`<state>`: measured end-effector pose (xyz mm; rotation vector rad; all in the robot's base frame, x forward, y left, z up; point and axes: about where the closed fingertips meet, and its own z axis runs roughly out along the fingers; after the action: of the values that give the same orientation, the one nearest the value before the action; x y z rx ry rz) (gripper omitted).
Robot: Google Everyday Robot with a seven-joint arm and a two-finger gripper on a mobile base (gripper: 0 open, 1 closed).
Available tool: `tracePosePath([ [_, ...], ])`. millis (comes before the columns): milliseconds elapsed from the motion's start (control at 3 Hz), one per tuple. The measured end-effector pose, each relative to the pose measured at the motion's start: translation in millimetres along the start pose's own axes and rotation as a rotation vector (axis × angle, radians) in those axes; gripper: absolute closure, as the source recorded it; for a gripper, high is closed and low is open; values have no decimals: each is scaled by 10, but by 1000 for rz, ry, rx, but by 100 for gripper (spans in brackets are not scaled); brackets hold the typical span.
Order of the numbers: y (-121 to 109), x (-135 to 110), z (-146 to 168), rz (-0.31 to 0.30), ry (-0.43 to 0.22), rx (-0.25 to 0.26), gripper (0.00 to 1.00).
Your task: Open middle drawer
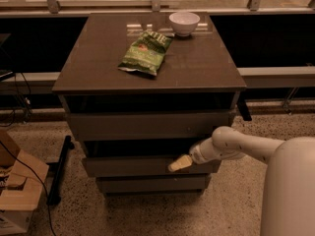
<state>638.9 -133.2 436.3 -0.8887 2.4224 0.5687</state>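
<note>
You see the hand (179,163), pale smooth plastic, at the top edge of the middle drawer (128,166), whose grey-brown front looks matt. The surface (197,68) above it is glossy and mirrors light. The chip bag (145,53) is crinkled shiny foil, the bowl (184,22) smooth glazed white, the floor (236,210) speckled stone.

We note the gripper (179,163) low on the right of the cabinet, its pale tip against the upper edge of the middle drawer (128,166), with the white arm (231,144) reaching in from the right. A dark gap shows above that drawer front, which sits between the top drawer (147,126) and the bottom drawer (147,184). On the cabinet top (206,68) we see a green chip bag (145,53) and, behind it, a white bowl (184,23); a cardboard box (17,191) stands on the floor at left.
</note>
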Motion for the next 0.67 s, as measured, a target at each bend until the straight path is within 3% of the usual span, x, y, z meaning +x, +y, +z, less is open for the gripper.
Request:
tracePosePath([
  [333, 116, 253, 87, -43, 128, -26, 0],
  [667, 122, 247, 74, -44, 131, -26, 18],
])
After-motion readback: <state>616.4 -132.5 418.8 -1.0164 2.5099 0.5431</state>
